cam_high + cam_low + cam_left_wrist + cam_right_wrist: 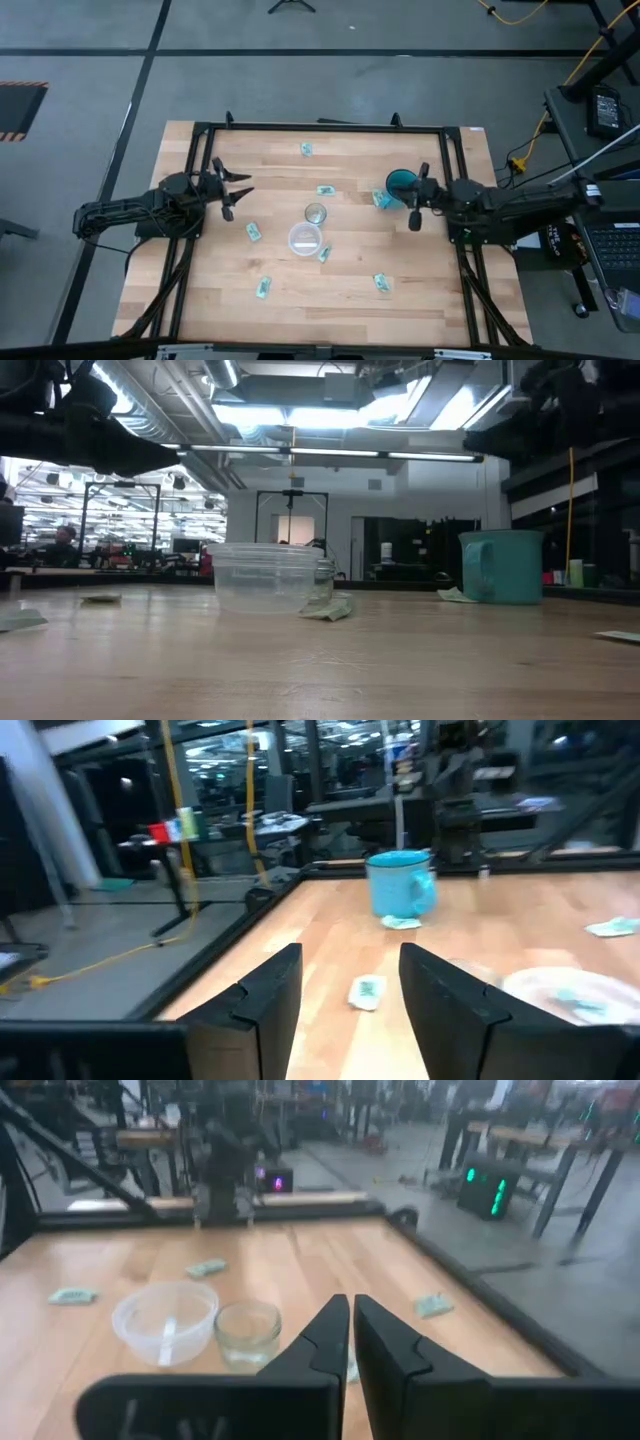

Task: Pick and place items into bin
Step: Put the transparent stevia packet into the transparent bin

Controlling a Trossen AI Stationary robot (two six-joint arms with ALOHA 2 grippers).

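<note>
At table centre, clear bin (304, 240) (1 packet (169, 1338) next to it), small glass (316, 213) beside

Seven small teal-and-white packets (253, 232) lie flat, scattered across my table. One rests just beside the clear round bin (304, 239); another lies by the far edge.
</note>
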